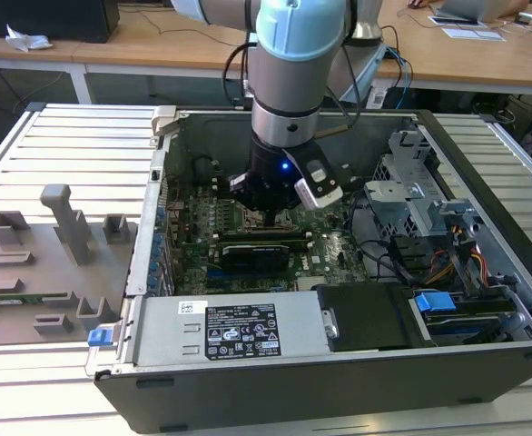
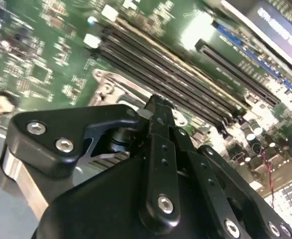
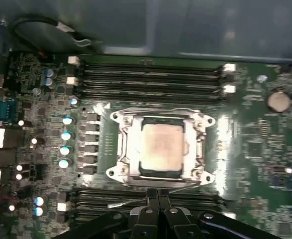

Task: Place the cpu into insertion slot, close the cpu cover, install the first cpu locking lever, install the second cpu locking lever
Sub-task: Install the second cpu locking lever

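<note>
The cpu [image 3: 161, 144], pale silvery-beige, lies flat in the insertion slot [image 3: 158, 173] on the green motherboard. The cpu cover [image 3: 125, 145], a silver frame plate, lies down around the chip. A thin silvery lever rod [image 3: 128, 202] runs along the socket side nearest my fingers and sticks out past their tips. My gripper [image 3: 159, 193] is shut, its black fingers pressed together just off that edge of the socket. In the second wrist view the gripper [image 2: 158, 102] points at a corner of the socket frame [image 2: 106, 82]. In the exterior view the gripper [image 1: 273, 218] is low inside the open computer case.
Long black memory slots [image 3: 151, 74] flank the socket on two sides. A black card [image 1: 261, 254], a power supply box [image 1: 239, 331] and a drive cage [image 1: 420, 200] crowd the case. A grey fixture plate [image 1: 39, 263] lies on the table at the exterior view's left.
</note>
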`<state>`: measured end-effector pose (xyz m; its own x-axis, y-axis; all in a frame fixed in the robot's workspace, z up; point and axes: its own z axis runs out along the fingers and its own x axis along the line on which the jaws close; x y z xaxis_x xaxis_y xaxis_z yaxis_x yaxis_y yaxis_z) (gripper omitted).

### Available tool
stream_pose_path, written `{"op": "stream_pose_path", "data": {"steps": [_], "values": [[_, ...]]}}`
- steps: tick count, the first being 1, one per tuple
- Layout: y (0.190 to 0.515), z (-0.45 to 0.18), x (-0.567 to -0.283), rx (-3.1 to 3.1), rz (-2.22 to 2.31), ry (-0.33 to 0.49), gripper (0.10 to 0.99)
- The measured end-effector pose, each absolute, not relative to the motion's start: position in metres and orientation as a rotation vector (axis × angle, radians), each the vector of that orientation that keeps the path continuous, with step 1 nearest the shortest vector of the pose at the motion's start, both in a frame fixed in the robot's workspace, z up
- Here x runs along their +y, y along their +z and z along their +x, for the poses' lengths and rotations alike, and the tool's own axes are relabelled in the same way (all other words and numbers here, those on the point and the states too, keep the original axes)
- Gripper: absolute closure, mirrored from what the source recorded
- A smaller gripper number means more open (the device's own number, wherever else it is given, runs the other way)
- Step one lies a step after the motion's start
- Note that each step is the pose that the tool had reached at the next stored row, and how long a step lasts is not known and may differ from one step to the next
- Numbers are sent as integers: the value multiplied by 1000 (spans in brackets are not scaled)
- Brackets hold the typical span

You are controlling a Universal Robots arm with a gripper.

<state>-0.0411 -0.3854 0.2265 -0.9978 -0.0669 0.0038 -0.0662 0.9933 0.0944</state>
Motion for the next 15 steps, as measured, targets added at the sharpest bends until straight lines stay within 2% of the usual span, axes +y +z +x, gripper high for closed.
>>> {"op": "stream_pose_path", "data": {"steps": [15], "values": [[205, -82, -388, -3115, 235, -241, 980]]}}
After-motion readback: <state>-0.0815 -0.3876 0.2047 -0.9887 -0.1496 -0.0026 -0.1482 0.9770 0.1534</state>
